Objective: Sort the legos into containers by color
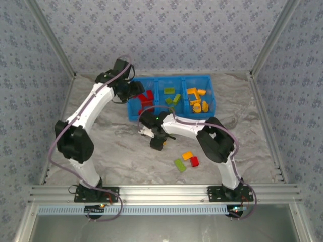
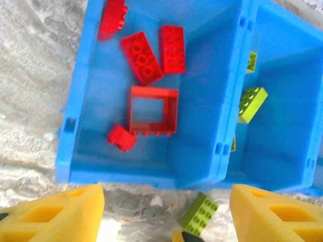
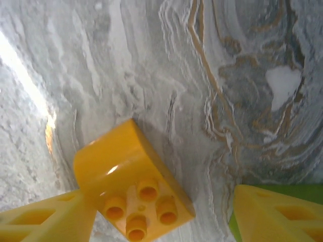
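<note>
**Top view:** My left pincer (image 1: 137,91) hangs over the left compartment of the blue bin (image 1: 199,76), where the reds lie. Greens fill the middle compartment and orange-yellows the right. My right pincer (image 1: 157,143) sits low over the marbled table (image 1: 116,151), near the bin's front wall. Well to its right lie three loose legos: an orange brick (image 1: 187,156), a red brick (image 1: 194,162) and a green brick (image 1: 179,165).

**Left wrist:** My left fingers (image 2: 50,217) stand wide apart with nothing between them. Below, a red open frame (image 2: 151,111) rests among four solid reds. A lime brick (image 2: 252,103) leans in the next compartment. A stray lime brick (image 2: 199,214) lies on the table just outside the bin.

**Right wrist:** My right pincer is open. One finger (image 3: 45,222) touches a glossy rounded yellow brick (image 3: 121,166) whose studs face the camera and which sits skewed to my jaws; the other finger stands clear of it.

The grasp looks unfinished. I judge it best to centre the brick and close on its flat sides rather than the curve, since smooth plastic may squirt free. It belongs in the right compartment.
</note>
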Motion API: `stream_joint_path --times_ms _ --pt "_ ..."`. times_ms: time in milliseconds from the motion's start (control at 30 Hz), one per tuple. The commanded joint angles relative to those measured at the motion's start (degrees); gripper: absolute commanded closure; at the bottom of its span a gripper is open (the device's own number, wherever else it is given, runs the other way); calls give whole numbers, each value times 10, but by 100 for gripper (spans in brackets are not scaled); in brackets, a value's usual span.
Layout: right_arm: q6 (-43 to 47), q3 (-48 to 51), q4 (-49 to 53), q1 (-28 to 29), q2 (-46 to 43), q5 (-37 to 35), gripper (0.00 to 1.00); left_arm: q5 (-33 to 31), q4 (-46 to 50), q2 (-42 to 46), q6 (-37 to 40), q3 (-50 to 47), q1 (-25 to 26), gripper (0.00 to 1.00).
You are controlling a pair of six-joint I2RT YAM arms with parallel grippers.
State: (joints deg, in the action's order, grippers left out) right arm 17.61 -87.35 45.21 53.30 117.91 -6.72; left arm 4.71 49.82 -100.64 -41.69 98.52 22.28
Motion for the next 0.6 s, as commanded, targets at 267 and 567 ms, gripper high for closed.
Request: stream_joint_path --times_ms 267,567 --pt "-54 -45 70 -9 41 49 60 -10 12 189 4 -173 11 33" --pt "-131 -7 53 -39 -95 56 70 10 -52 319 17 -357 67 32"
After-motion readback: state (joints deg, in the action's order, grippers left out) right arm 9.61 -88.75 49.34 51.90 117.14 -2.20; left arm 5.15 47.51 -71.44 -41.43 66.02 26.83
